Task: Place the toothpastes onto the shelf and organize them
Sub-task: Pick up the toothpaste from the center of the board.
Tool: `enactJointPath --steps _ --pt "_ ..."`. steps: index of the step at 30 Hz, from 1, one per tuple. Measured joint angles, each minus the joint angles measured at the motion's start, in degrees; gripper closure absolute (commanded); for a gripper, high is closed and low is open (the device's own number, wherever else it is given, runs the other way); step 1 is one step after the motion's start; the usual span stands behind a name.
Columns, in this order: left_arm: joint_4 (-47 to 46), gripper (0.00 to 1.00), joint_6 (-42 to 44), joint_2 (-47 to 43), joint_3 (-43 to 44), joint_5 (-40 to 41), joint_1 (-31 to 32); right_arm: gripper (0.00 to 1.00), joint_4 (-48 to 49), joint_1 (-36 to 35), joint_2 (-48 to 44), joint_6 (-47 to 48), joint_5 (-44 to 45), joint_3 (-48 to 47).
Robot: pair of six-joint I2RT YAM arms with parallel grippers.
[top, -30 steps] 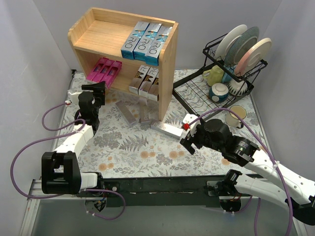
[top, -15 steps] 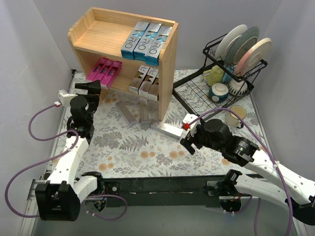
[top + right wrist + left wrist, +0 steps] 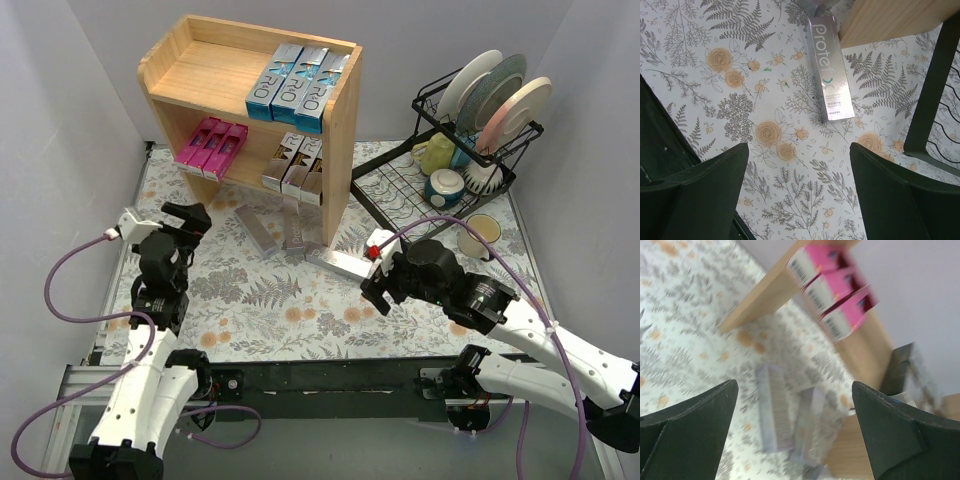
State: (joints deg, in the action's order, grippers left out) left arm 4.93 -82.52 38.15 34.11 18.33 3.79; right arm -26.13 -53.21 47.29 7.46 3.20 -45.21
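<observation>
The right hand (image 3: 799,147) hung spread and empty over the desk (image 3: 790,200), just short of a silver toothpaste box (image 3: 830,75) lying flat at the foot of the shelf (image 3: 890,20). The left hand (image 3: 795,385), likewise spread with nothing in it, faced the lower level, where three pink boxes (image 3: 832,285) lay side by side, with two grey boxes (image 3: 774,415) loose on the desk below. That view was blurred, so their print was unreadable, and the silver box's far end was just below the top edge of the right wrist view.

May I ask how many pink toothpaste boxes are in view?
3 pink boxes, side by side at the left end of the lower level of the shelf; more could hide behind them.
</observation>
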Motion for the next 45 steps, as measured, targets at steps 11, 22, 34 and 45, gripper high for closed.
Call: enactJointPath --steps 11,22,34,45 --pt "4.4 0.02 -2.5 14.8 -4.2 -1.5 7.1 0.11 5.2 0.0 1.8 -1.6 -1.0 2.4" --pt "4.4 0.02 -9.4 39.5 5.5 14.9 24.4 0.1 6.8 0.1 1.0 -1.6 0.1 4.6" --pt "-1.9 0.03 -10.4 53.0 9.7 23.1 27.8 0.11 7.2 0.3 -0.6 -1.9 0.5 5.8" --pt "-4.1 0.42 -13.0 57.0 10.3 23.0 28.3 0.11 7.8 0.3 -1.6 -2.8 0.5 6.7"
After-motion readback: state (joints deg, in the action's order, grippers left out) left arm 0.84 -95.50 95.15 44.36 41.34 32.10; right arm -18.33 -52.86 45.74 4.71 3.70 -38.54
